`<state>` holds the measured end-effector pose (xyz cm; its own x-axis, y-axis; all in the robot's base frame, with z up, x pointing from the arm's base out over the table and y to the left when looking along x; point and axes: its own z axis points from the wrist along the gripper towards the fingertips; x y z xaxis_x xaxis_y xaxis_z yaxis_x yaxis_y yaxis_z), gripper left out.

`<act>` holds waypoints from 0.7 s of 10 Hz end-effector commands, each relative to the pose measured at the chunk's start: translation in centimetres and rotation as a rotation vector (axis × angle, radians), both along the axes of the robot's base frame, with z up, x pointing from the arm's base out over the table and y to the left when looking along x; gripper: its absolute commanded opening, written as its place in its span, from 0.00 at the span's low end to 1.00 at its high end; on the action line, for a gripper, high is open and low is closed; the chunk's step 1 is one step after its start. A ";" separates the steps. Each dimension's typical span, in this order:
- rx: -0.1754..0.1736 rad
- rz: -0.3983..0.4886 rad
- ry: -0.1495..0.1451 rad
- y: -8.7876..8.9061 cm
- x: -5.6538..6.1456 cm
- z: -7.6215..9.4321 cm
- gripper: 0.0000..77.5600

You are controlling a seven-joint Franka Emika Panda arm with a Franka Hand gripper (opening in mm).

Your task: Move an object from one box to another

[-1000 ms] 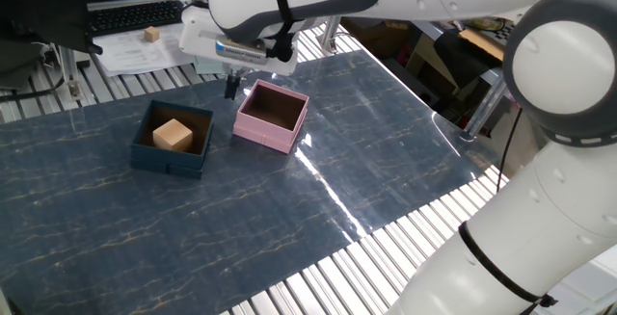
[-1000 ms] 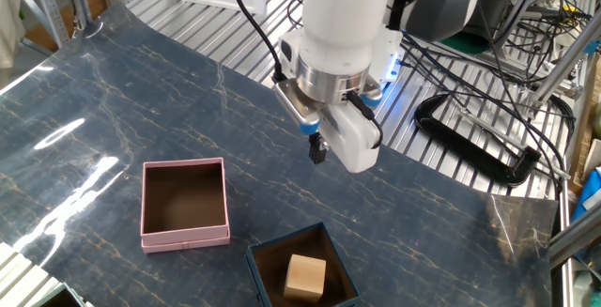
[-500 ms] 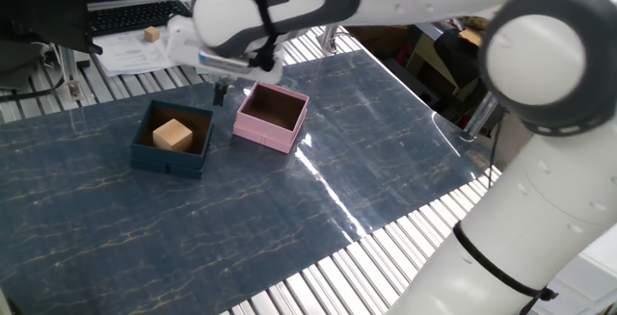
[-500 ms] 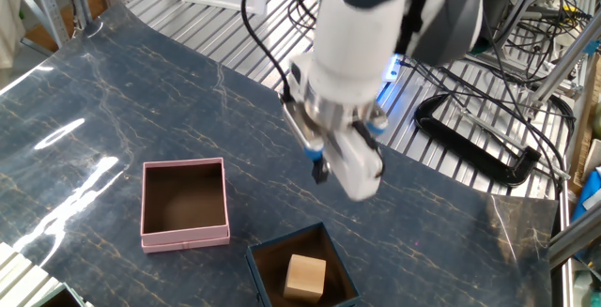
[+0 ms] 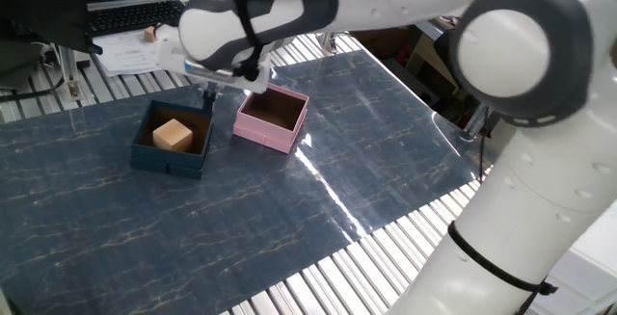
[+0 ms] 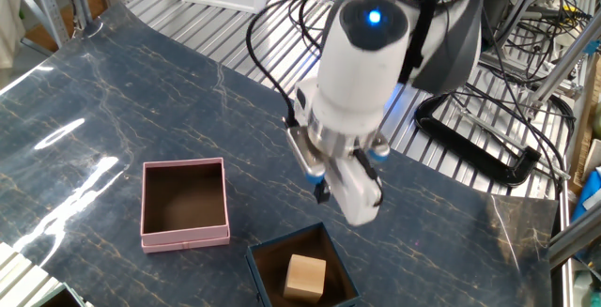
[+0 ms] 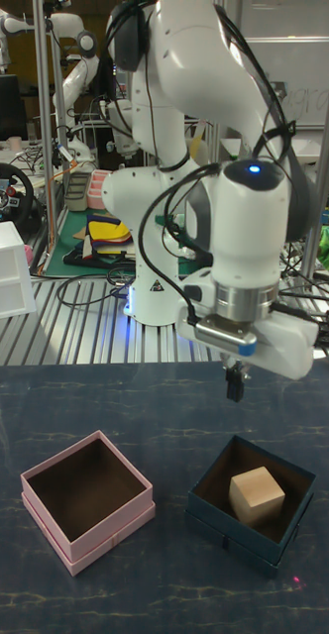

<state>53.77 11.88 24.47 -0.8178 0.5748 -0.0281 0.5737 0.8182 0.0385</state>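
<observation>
Claw [image 7: 235,386] hanging in the air, fingers pressed together, gripping nothing. Just below and a bit in front of it: wooden cube [image 7: 257,495] sitting inside the navy box [image 7: 209,515], not touched. Off to one side of the claw, right next to the navy one: pink box [image 7: 46,520] on the dark marbled mat [image 6: 113,110], brown inside, nothing in it.

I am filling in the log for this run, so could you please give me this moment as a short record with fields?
wooden cube: sitting inside the navy box, untouched
pink box: nothing inside, beside the navy box with a gap between them
end effector: above the table behind the navy box, holding nothing; jaws look closed or nearly so
table: dark marbled mat
task status: cube not yet picked up
</observation>
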 end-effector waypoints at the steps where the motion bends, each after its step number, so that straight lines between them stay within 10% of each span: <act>1: 0.006 -0.067 0.001 1.2 1.4 -2.3 0.00; 7: 0.012 -0.147 0.002 2.0 3.1 -4.5 0.00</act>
<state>56.15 13.56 20.63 -0.7457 0.6660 -0.0185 0.6650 0.7457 0.0415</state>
